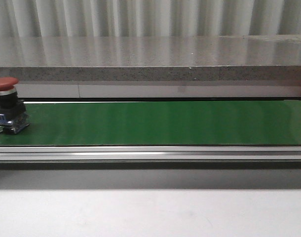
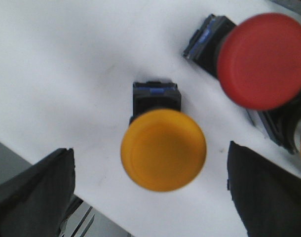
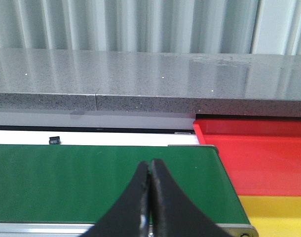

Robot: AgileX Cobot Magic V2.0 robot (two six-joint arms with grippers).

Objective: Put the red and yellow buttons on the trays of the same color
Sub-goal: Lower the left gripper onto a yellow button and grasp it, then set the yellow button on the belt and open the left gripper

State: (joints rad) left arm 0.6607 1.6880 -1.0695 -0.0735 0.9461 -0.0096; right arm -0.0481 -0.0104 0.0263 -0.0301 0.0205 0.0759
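A red button [image 1: 6, 104] is seen upright at the left end of the green belt [image 1: 155, 123]. The left gripper [image 2: 150, 197] is held spread above a yellow button [image 2: 163, 148]. The right gripper [image 3: 150, 197] is pressed together, empty, near the red tray [image 3: 259, 153] and yellow tray [image 3: 279, 215].

Green belt [image 1: 160, 123]: open along its length (one red button [image 1: 6, 103] standing at far left); grey ledge [image 1: 150, 74] bounds the rear.

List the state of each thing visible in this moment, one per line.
Red button on the belt: upright at the green belt's left end, untouched.
Yellow button: on the white surface, between the open left gripper's fingers, not gripped.
Red button beside it: loose.
Right gripper: shut, empty, over the belt.
Red tray: empty where visible.
Yellow tray: empty where visible.
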